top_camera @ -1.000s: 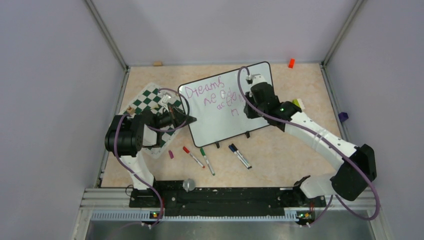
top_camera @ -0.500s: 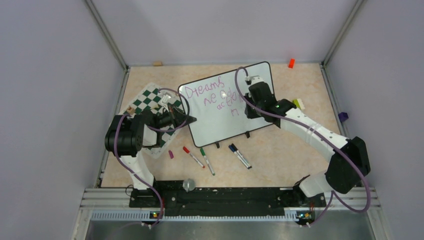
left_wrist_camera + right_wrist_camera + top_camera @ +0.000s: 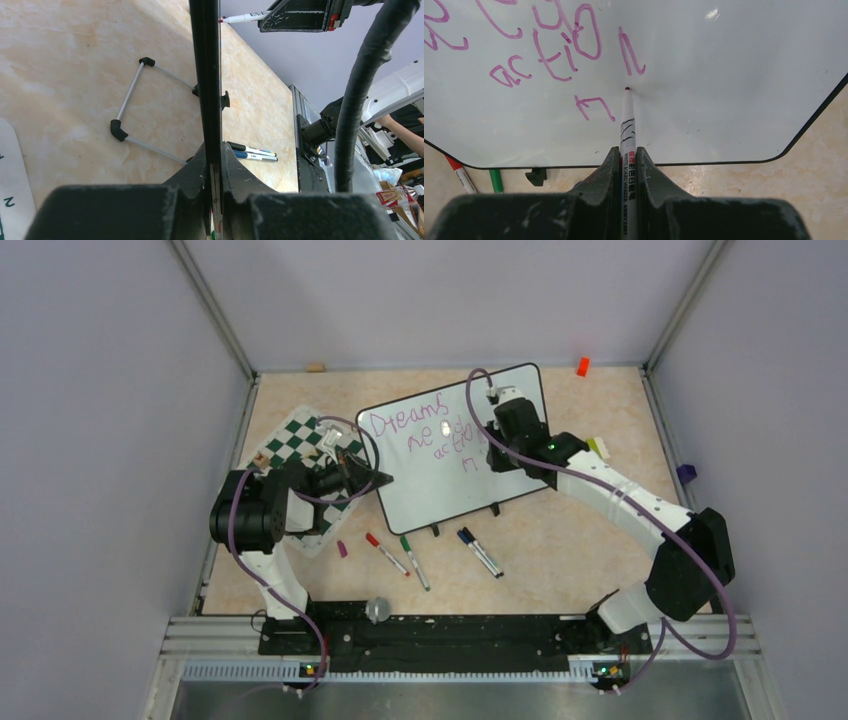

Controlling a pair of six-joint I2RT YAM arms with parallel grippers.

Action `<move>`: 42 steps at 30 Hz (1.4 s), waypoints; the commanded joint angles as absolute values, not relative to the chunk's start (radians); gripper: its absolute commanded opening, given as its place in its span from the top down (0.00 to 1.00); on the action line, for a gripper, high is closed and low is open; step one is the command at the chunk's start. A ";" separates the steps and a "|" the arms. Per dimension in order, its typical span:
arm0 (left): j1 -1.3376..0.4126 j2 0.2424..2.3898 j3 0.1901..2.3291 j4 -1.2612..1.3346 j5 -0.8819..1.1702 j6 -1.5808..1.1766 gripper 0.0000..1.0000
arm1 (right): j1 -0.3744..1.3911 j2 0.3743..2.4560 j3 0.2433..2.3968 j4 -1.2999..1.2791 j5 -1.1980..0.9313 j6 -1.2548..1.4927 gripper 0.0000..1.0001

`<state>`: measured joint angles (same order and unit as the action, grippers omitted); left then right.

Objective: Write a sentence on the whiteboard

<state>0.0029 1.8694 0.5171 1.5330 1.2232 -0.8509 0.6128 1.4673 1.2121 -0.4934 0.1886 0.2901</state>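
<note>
Though mostly legible, sentence (image 3: pixel 420 435) partly behind right hand (image 3: pixel 492 450)

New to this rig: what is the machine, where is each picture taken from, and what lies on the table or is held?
Two robot arms stand at a table's edge. One picture looks down from above; the other two come from cameras on each wrist. The left gripper is shut on the edge of the whiteboard. The right gripper is shut on a marker, its tip at the board near the purple-pink sentence. A chess mat and loose markers lie on the table.
</note>
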 commanded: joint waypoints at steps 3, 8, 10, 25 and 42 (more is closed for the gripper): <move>-0.007 1.875 0.516 1.620 1.319 -0.776 1.00 | 0.605 1.485 1.245 -0.457 0.153 0.290 1.00; -0.007 1.872 0.512 1.620 1.319 -0.773 1.00 | 0.606 1.465 1.201 -0.459 0.121 0.304 1.00; -0.006 1.872 0.512 1.620 1.319 -0.774 1.00 | 0.605 1.456 1.182 -0.463 0.119 0.305 1.00; -0.006 1.873 0.515 1.620 1.319 -0.775 1.00 | 0.590 1.477 1.236 -0.543 0.254 0.296 1.00; -0.007 1.873 0.515 1.620 1.319 -0.773 1.00 | 0.586 1.506 1.291 -0.469 0.163 0.289 1.00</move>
